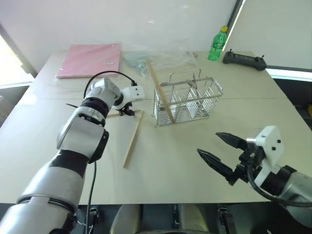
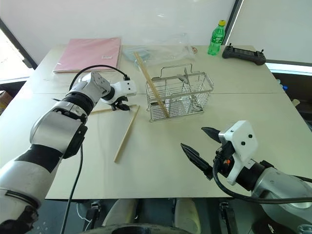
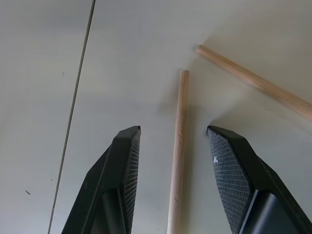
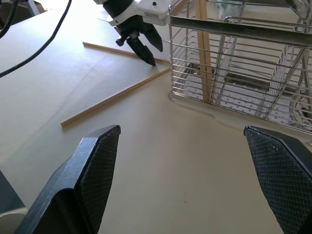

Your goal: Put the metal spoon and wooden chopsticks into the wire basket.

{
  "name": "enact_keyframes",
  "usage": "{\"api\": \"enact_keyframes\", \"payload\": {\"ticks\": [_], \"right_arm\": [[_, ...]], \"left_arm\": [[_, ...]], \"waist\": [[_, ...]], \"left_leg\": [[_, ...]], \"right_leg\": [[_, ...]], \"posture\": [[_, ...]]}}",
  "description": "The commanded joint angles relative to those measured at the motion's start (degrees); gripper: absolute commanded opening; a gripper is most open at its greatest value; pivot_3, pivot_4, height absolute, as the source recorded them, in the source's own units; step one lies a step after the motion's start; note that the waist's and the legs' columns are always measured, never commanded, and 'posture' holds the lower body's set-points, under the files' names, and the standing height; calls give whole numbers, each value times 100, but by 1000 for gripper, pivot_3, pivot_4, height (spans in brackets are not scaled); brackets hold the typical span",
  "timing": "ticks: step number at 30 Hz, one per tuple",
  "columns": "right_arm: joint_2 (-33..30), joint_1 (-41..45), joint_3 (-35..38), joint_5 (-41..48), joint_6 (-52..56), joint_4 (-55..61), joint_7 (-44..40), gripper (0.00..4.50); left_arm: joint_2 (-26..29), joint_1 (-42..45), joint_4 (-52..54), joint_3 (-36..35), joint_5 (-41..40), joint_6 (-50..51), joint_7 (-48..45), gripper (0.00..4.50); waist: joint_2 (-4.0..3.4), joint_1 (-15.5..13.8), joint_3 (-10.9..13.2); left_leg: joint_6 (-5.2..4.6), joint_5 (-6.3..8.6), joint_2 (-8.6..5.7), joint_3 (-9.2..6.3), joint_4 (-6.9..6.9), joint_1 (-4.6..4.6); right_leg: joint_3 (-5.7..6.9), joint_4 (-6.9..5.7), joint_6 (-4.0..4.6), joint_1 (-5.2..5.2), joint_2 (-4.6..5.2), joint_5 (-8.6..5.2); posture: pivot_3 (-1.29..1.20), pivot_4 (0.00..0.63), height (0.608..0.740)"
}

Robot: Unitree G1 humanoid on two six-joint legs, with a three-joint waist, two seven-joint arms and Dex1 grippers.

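The wire basket (image 1: 187,100) stands mid-table. Two wooden chopsticks lean in its left end, and a slim grey metal piece (image 1: 194,81), apparently the metal spoon, stands inside. Two more chopsticks lie on the table left of the basket. One (image 1: 132,140) runs toward the front edge. The other (image 3: 177,146) lies between the fingers of my left gripper (image 1: 128,112), which is open, points down, and hovers just above the table astride it without squeezing. My right gripper (image 1: 208,143) hangs wide open and holds nothing, near the front right, well short of the basket.
At the back of the table lie a pink folder (image 1: 90,59), a clear plastic bag (image 1: 158,57), a green bottle (image 1: 218,44) and a black controller (image 1: 243,60). The second loose chopstick's end (image 3: 253,80) lies close beside the left gripper's fingers.
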State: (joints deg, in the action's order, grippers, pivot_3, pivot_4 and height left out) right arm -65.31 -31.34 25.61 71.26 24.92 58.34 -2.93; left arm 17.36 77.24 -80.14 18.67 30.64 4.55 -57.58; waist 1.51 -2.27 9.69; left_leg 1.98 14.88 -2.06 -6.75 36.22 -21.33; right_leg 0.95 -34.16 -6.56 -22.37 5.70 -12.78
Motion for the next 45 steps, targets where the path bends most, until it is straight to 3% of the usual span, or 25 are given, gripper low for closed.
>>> {"api": "enact_keyframes", "payload": {"ticks": [1,4,7,10,23,33,45], "right_arm": [[-77,-106,194,49,-220,166,-92,4175],[-99,-195,248,38,-274,166,-100,4175],[-104,-235,319,56,-288,166,-61,4175],[-117,-263,352,68,-307,166,-51,4175],[-145,-162,309,88,-276,166,75,4175],[-72,-326,585,46,-82,166,-218,4175],[293,-187,1010,39,506,165,-532,4175]], "left_arm": [[-35,-95,32,-17,-10,54,91,2267],[-51,-89,32,-66,-50,87,79,2267],[-68,-53,33,-166,-151,150,-35,1488],[-72,-45,38,-178,-174,170,-18,65],[3,34,55,-294,-245,183,62,22],[398,798,204,-2093,-1817,325,605,22],[1235,2086,561,-3976,-3813,349,299,22]], "waist": [[-1,1,-1],[-4,0,-3],[-4,-3,-3],[-3,0,-3],[-3,3,-2],[11,8,6],[21,20,12]], "left_leg": [[0,0,0,0,0,0],[0,0,0,0,0,0],[0,0,0,0,1,0],[0,0,0,0,1,-1],[0,0,0,0,1,-1],[0,0,-2,0,-2,-10],[0,0,1,0,-1,-6]], "right_leg": [[0,0,0,0,0,0],[0,-1,0,0,0,0],[0,-1,0,0,0,0],[0,0,0,-1,0,0],[0,2,0,-6,0,0],[1,3,0,-32,0,10],[1,0,-7,-33,-2,7]], "posture": [[0,150,722],[0,150,722],[0,150,722],[0,150,722],[0,150,722],[0,150,722],[0,150,722]]}}
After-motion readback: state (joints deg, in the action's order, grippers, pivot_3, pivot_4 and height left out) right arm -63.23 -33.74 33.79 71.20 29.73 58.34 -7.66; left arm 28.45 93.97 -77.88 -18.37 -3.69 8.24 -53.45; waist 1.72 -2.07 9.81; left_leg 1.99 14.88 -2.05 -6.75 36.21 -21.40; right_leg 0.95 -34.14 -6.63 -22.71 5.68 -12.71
